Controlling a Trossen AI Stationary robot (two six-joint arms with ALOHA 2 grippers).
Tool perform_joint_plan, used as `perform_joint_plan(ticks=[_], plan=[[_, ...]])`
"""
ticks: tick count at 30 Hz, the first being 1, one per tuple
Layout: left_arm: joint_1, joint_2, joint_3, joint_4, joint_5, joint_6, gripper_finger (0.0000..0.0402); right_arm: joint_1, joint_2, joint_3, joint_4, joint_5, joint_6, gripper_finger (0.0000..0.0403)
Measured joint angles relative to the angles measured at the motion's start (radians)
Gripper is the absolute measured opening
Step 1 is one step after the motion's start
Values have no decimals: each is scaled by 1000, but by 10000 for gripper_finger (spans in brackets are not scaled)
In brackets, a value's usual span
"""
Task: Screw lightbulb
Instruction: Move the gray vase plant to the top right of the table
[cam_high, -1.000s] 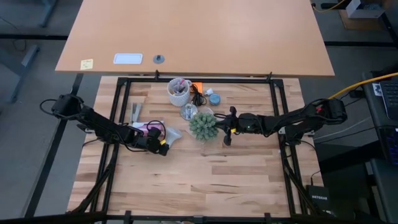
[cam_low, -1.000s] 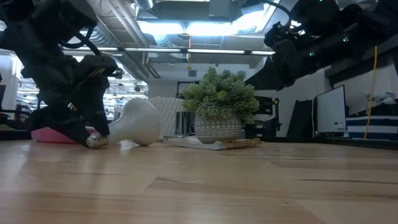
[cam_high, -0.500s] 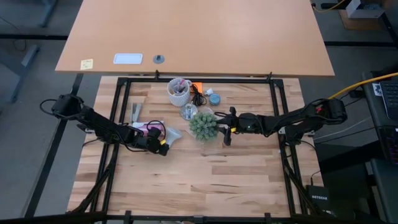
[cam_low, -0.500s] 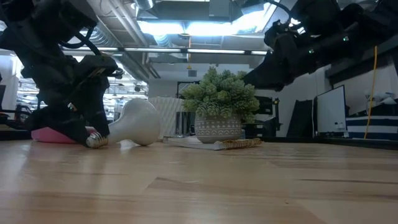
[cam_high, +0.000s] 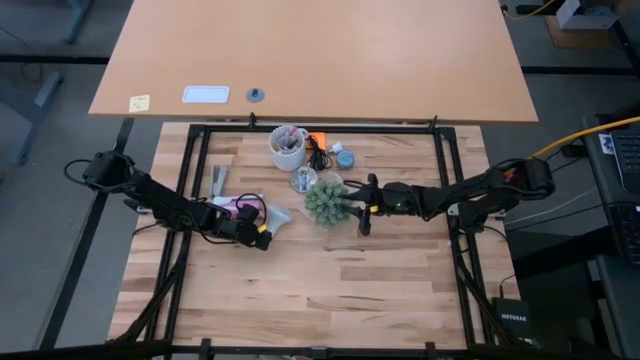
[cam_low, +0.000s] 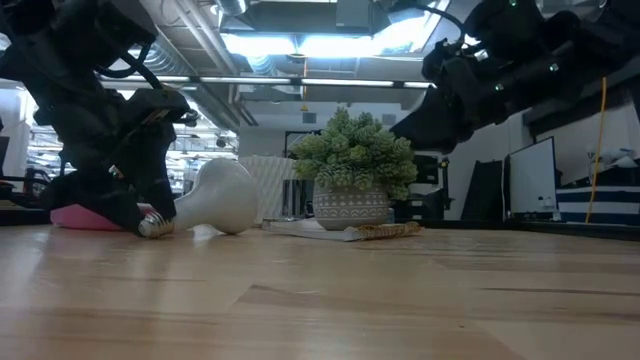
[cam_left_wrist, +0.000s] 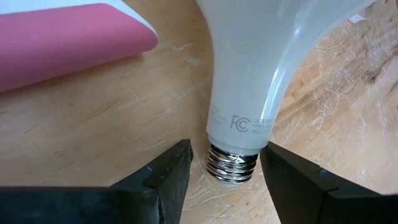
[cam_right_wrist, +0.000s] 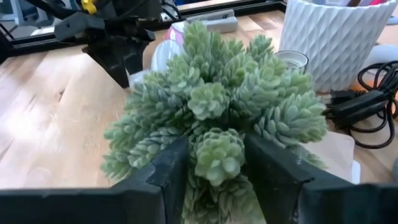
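Lightbulb (cam_left_wrist: 261, 74) lies on its side on the wooden table (cam_high: 330, 280), beside a pink object (cam_left_wrist: 68, 37). Left gripper (cam_left_wrist: 227, 171) straddles its screw base, fingers spread, seemingly not touching. Right gripper (cam_right_wrist: 214, 165), parted, hovers around the potted succulent (cam_right_wrist: 217, 118).

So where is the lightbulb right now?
In the high view the lightbulb lies on its side left of centre, between the potted plant and the open left gripper, whose fingers flank its base.

left pincer (cam_left_wrist: 224, 174) open, right pincer (cam_right_wrist: 214, 165) open
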Motion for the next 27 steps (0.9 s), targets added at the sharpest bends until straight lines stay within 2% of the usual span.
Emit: perform_joint_plan(ticks=[3,9,16,27], plan=[[0,0,0,0,0,0,186,0,2,0,3,2,0,114],[0,0,0,0,0,0,186,0,2,0,34,27,-60,18],[0,0,0,0,0,0,186,0,-5,-1,49,90,-134,21],[0,0,0,0,0,0,186,0,-115,-2,44,339,-315,12]])
